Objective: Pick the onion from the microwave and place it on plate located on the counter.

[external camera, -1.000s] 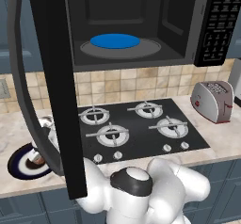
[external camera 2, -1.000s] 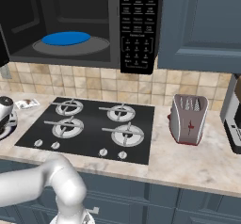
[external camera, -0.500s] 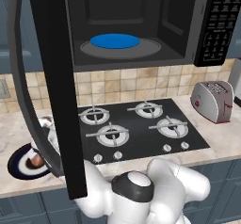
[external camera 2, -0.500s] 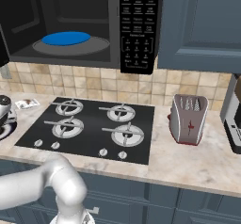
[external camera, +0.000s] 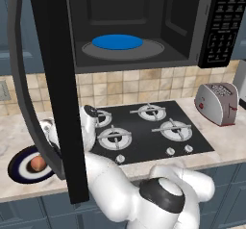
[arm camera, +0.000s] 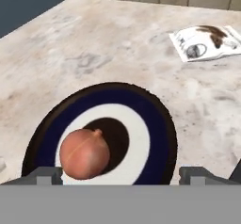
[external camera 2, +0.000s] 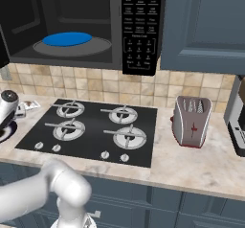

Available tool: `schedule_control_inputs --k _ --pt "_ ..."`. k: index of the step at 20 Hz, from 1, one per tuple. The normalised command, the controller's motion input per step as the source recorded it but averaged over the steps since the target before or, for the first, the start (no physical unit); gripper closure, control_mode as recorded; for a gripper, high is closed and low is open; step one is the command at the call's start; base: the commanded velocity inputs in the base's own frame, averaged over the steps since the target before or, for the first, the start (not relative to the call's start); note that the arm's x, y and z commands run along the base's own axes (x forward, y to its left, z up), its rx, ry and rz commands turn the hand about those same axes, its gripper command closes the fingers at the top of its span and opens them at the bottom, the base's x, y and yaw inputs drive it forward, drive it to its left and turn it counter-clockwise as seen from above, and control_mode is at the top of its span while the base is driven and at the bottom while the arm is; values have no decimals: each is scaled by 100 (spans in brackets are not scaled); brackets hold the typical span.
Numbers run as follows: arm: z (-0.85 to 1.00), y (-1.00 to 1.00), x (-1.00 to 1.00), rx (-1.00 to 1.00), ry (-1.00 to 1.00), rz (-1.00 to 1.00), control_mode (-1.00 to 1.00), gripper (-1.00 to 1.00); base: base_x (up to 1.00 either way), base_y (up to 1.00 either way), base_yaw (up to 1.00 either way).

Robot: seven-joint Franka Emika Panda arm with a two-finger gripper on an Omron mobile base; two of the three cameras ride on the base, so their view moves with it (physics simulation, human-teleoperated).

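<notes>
Hand view: your onion [arm camera: 84, 153] rests on the plate [arm camera: 146, 124] at 7 o'clock; end effector [arm camera: 121, 175] spread, empty. Placement looks complete.

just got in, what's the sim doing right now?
A Franka arm is finishing a move of the onion out of the microwave onto the plate on the counter. The onion sits on the plate, left of the stovetop. The gripper has backed away from it, fingertips apart, holding nothing. The microwave door hangs open; inside is a blue disc on the turntable.
</notes>
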Motion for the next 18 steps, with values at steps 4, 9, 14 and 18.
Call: schedule_control_inputs --k 4,9,14,18 --pt "54 -86 0 1 -3 -13 -100 -100 0 0 0" --pt "82 -85 0 2 0 -14 -100 -100 0 0 0" --pt "77 -78 0 0 -1 -15 -100 -100 0 0 0" --pt "63 -88 0 0 0 -16 -100 -100 0 0 0"
